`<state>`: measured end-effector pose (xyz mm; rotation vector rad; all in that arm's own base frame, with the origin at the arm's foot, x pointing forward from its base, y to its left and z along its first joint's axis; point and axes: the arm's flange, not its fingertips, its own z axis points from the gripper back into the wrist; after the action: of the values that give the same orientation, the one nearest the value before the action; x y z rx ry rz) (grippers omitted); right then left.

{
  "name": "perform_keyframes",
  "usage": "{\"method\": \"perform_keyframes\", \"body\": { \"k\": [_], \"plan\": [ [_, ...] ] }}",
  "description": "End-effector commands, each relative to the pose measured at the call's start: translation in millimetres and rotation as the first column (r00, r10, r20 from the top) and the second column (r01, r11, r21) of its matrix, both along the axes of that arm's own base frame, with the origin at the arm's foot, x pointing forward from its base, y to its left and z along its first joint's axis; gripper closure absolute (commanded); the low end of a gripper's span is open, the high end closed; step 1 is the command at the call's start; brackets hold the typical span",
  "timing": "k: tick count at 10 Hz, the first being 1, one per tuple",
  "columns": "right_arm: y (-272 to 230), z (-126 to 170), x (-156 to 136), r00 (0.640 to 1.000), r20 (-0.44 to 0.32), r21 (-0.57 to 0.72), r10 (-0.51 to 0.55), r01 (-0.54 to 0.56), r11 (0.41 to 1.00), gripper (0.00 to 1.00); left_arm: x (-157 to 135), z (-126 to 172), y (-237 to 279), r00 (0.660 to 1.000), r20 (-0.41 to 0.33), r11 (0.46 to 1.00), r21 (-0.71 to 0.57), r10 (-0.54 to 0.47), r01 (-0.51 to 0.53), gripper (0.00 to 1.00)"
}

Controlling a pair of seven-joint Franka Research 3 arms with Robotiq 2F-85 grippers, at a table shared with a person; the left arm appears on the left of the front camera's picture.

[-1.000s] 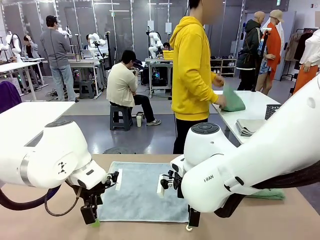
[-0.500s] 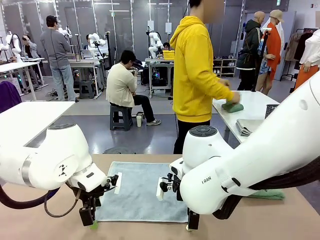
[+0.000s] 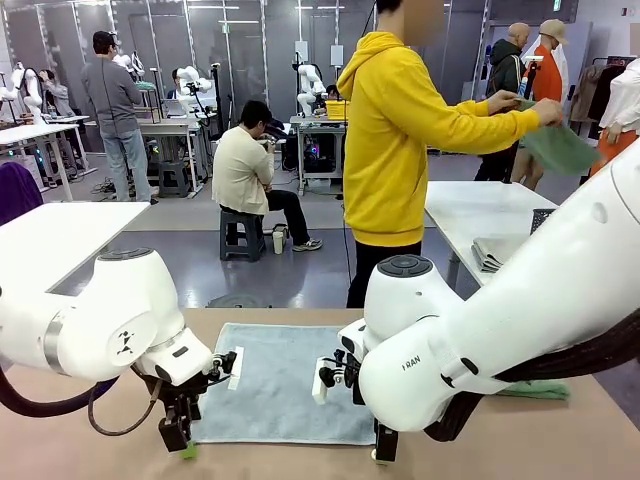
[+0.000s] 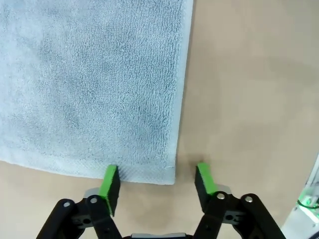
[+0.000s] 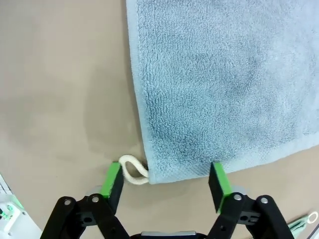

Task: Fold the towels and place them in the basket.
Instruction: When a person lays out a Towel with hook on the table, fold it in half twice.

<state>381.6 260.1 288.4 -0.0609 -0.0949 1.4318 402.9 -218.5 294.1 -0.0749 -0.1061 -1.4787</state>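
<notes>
left gripper (image 4: pixel 156 173) and right gripper (image 5: pixel 165 173), both open, straddle lower-frame corners of the grey-blue towel (image 4: pixel 89 74); pinch hems deep, lift evenly.

Two towels: grey-blue towel (image 3: pixel 275 385), green towel (image 3: pixel 537 390); two hands: left hand (image 3: pixel 181 441), right hand (image 3: pixel 382 451).

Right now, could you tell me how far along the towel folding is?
Done: the blue towel lies spread flat. In hand: the left tool and right tool each straddle a near corner, jaws open, nothing gripped. Left: gripping, folding and putting it away; the green towel lies farther right, fold unclear.
</notes>
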Motion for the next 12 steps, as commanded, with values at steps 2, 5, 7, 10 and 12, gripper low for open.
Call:
{"method": "perform_keyframes", "body": {
  "k": [2, 5, 7, 10, 12],
  "plan": [
    [-1.4, 3.3, 2.5, 1.0, 0.011, 0.019, 0.01, -0.01, 1.0, 0.99, 3.5, -4.4, -5.7, 1.0, -0.006, 0.999, 0.036, 0.013, -0.013, 1.0],
    [-1.8, 5.1, 2.1, 1.0, 0.011, 0.019, 0.007, -0.008, 1.0, 1.0, 3.0, -3.3, -6.8, 1.0, -0.002, 0.999, 0.042, 0.021, -0.021, 1.0],
    [-1.5, 9.4, 1.3, 1.0, 0.021, 0.027, 0.005, -0.005, 1.0, 1.0, 0.6, 0.8, -7.9, 1.0, -0.002, 0.999, 0.043, 0.021, -0.021, 1.0],
    [0.0, 27.6, -2.3, 0.999, 0.044, 0.04, 0.005, -0.007, 0.999, 1.0, -6.5, 22.9, -11.1, 1.0, -0.006, 0.999, 0.026, 0.025, -0.025, 1.0],
    [1.0, 49.4, -7.0, 0.998, 0.059, 0.075, 0.002, -0.006, 0.997, 1.0, -12.9, 41.7, -10.3, 1.0, -0.006, 1.0, -0.003, 0.014, -0.014, 1.0]
  ]
}}
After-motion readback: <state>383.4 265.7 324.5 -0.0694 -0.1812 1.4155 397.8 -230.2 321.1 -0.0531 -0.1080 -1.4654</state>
